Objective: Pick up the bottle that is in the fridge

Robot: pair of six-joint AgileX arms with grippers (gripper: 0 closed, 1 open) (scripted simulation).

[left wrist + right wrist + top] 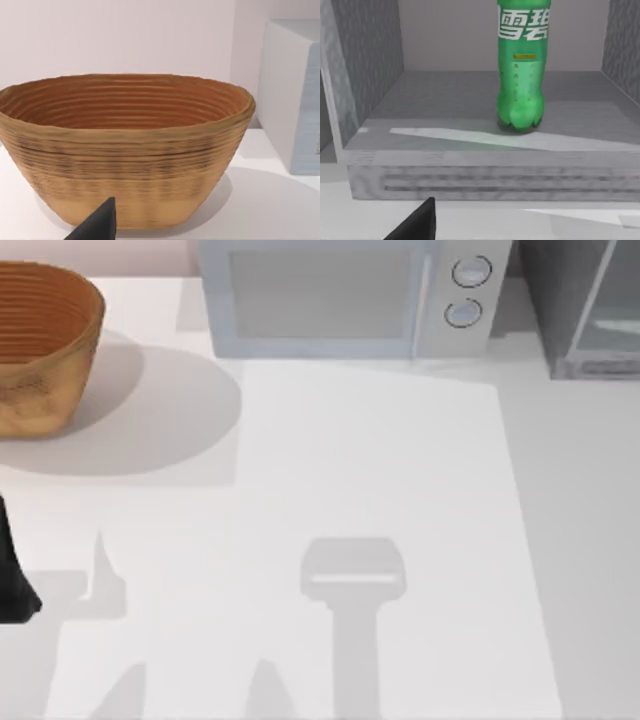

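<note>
The green bottle (pixel 521 65) stands upright on the grey floor inside the fridge (pixel 470 170), towards the middle; its cap is cut off by the frame's edge. In the top view the fridge (pixel 590 310) sits at the table's far right corner. A black part of my right gripper (pixel 415 222) is in front of the fridge's open front, well apart from the bottle. A black part of my left gripper (pixel 97 225) faces the woven basket. My left arm (pixel 15 580) is at the table's left edge.
A brown woven basket (pixel 40 350) stands at the far left, also seen close in the left wrist view (pixel 125 150). A light grey microwave (pixel 350 295) with two round knobs is at the back centre, left of the fridge. A patch of bright light covers the table's middle.
</note>
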